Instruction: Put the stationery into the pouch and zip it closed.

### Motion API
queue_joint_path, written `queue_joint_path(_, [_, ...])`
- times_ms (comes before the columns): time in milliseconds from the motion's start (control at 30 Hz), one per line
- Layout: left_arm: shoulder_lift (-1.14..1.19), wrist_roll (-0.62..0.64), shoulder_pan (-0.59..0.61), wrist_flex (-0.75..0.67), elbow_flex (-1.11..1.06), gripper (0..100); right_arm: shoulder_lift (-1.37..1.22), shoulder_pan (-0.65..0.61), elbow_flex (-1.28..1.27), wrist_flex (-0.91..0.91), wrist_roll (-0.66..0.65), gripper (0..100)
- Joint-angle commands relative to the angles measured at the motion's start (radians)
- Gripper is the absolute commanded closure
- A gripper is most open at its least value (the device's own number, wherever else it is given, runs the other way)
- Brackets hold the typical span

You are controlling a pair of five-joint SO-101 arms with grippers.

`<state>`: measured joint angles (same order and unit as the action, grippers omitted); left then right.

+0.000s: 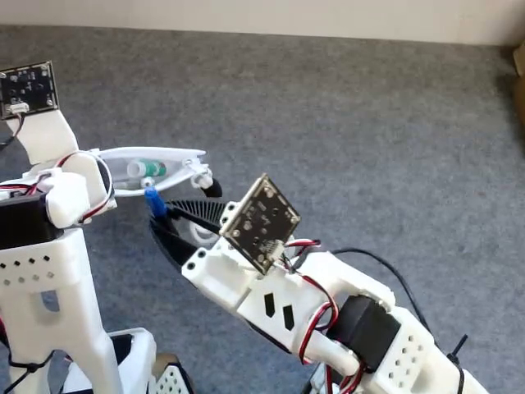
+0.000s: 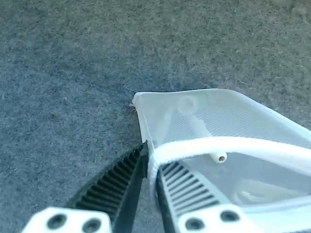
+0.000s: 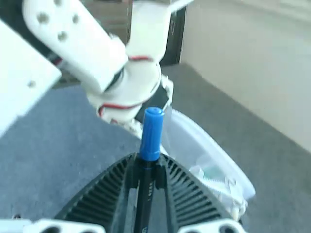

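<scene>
A translucent white pouch (image 1: 168, 158) hangs above the grey carpet with its mouth open. My left gripper (image 2: 148, 162) is shut on the pouch's rim (image 2: 228, 145) near one corner. A green and white item (image 1: 150, 168) lies inside the pouch, and the left wrist view shows a pale stick-like item (image 2: 199, 128) through the wall. My right gripper (image 1: 162, 215) is shut on a pen with a blue cap (image 1: 153, 201). The pen's cap (image 3: 151, 133) sticks out past the fingertips (image 3: 127, 175), just beside the pouch's lower side (image 3: 204, 148) and close to the left arm.
Grey carpet (image 1: 369, 123) covers the whole work area. The left arm's white body (image 1: 49, 246) stands at the near left, the right arm's body (image 1: 344, 320) at the near right. A pale wall strip (image 1: 328, 16) runs along the far edge.
</scene>
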<state>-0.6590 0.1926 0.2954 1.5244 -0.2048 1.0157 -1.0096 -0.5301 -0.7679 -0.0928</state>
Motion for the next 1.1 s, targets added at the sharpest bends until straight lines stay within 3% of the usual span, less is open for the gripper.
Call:
queue_joint_path(0, [-0.019, -0.009, -0.024, 0.003, 0.044, 99, 0.030, 0.022, 0.019, 0.125, 0.002, 99.4])
queue_joint_path(200, [-0.019, -0.009, -0.024, 0.003, 0.044, 99, 0.022, 0.147, 0.015, 0.332, 0.008, 99.4])
queue_joint_path(633, [-0.019, -0.009, -0.024, 0.003, 0.042, 99, 0.021, 0.160, -0.209, 0.711, 0.000, 99.4])
queue_joint_path(1067, [-0.019, -0.009, -0.022, -0.005, 0.024, 99, -0.176, 0.321, -0.303, 0.987, 0.008, 99.4])
